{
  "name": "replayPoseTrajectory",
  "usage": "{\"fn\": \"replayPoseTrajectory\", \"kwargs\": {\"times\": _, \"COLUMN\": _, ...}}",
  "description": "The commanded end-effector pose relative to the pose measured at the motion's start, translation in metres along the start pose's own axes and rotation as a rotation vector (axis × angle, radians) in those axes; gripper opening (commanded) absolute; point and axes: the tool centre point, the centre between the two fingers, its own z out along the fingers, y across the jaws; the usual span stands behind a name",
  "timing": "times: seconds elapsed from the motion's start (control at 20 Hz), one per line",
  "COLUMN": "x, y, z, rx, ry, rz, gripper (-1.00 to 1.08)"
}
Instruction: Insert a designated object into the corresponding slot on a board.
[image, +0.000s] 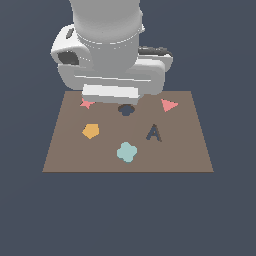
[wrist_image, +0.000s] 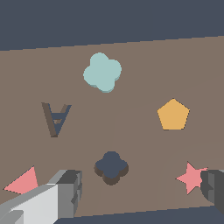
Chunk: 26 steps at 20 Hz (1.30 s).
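Note:
The light-teal clover piece (image: 127, 152) (wrist_image: 102, 72) lies flat on the brown board (image: 185, 150) (wrist_image: 140, 65), near the board's front edge in the exterior view. The dark navy lobed slot (image: 126, 110) (wrist_image: 111, 167) sits toward the board's back, straight behind the piece. My gripper (wrist_image: 142, 188) hovers above the slot end of the board, open, with nothing between its fingers (wrist_image: 70, 190). In the exterior view the white arm (image: 110, 65) hides the fingers and hangs over the board's back edge.
An orange pentagon (image: 90, 131) (wrist_image: 173, 114), a red star (image: 86, 103) (wrist_image: 191, 177) and a red triangle (image: 169, 105) (wrist_image: 22, 182) also lie on the board. A dark "A"-shaped mark (image: 154, 133) (wrist_image: 56, 119) sits to the exterior view's right of the clover piece.

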Motion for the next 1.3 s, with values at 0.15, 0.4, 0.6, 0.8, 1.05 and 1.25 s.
{"fn": "replayPoseTrajectory", "kwargs": {"times": 0.15, "x": 0.001, "y": -0.001, "z": 0.001, "rx": 0.0, "ry": 0.0, "rz": 0.005, "gripper": 1.0}}
{"fn": "replayPoseTrajectory", "kwargs": {"times": 0.4, "x": 0.007, "y": -0.005, "z": 0.008, "rx": 0.001, "ry": 0.002, "rz": 0.038, "gripper": 1.0}}
{"fn": "replayPoseTrajectory", "kwargs": {"times": 0.6, "x": 0.017, "y": -0.011, "z": 0.018, "rx": 0.003, "ry": 0.006, "rz": 0.087, "gripper": 1.0}}
{"fn": "replayPoseTrajectory", "kwargs": {"times": 0.8, "x": 0.031, "y": -0.018, "z": 0.032, "rx": 0.006, "ry": 0.01, "rz": 0.155, "gripper": 1.0}}
{"fn": "replayPoseTrajectory", "kwargs": {"times": 1.05, "x": 0.055, "y": -0.027, "z": 0.054, "rx": 0.01, "ry": 0.017, "rz": 0.261, "gripper": 1.0}}
{"fn": "replayPoseTrajectory", "kwargs": {"times": 1.25, "x": 0.074, "y": -0.032, "z": 0.07, "rx": 0.014, "ry": 0.022, "rz": 0.342, "gripper": 1.0}}
